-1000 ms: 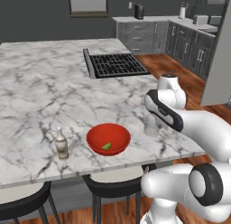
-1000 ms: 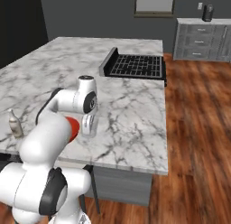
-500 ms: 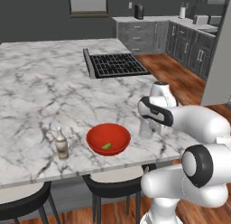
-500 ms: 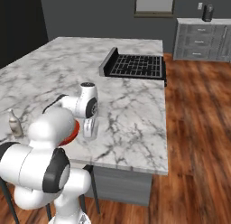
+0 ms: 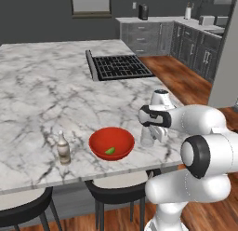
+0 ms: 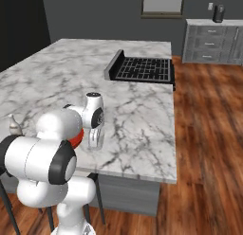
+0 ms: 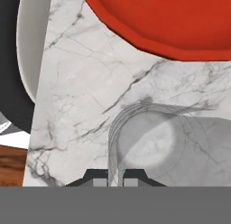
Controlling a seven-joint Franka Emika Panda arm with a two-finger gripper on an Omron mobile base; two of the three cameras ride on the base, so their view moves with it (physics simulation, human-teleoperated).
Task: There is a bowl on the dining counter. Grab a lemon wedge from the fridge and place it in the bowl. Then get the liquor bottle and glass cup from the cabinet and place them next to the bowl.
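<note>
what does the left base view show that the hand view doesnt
The left base view alone shows the lemon wedge lying in the bowl, the liquor bottle standing apart from it on the far side from the arm, and the black cooktop. The hand view alone shows the pincer shut on the rim of the glass cup, seen from above. Both share the red bowl, the cup and the dining counter.

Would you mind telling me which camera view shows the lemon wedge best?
The left base view: the lemon wedge lies in plain sight inside the bowl. In the right base view the arm hides nearly all of the bowl; the hand view catches just its red rim.
</note>
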